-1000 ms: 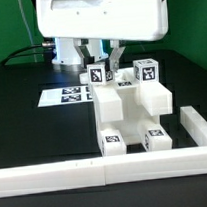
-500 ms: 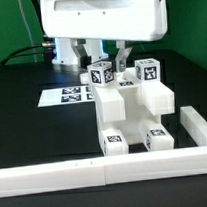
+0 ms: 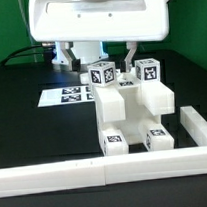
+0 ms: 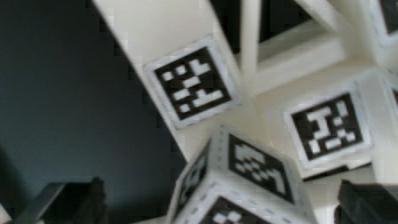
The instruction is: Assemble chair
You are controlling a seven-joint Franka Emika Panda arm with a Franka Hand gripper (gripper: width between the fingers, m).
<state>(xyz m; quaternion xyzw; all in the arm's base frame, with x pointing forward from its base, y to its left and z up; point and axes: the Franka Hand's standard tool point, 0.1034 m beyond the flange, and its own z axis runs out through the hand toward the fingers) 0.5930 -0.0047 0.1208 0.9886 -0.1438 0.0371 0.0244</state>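
Observation:
The white chair [image 3: 130, 110] stands at the middle of the black table, blocky, with tagged feet at the front and two tagged cubes on top. My gripper [image 3: 107, 59] hangs just above it and is open. Its fingers [image 3: 86, 59] straddle the cube [image 3: 101, 76] on the exterior view's left without touching it. The other cube [image 3: 147, 71] sits beside it. In the wrist view the same cube [image 4: 240, 178] lies between the two dark fingertips [image 4: 71, 200] of the gripper [image 4: 217, 205], with a gap on each side. Beyond it, tags on the chair's white pieces [image 4: 196, 82] show.
The marker board [image 3: 67, 95] lies flat on the table at the exterior view's left of the chair. A long white border rail [image 3: 56, 175] runs along the front and turns up the right side [image 3: 200, 128]. Cables trail at the back left.
The jaws have spread from shut on the left cube to wide open, letting it go. The cube stays on the chair. The hand has stayed at the same height.

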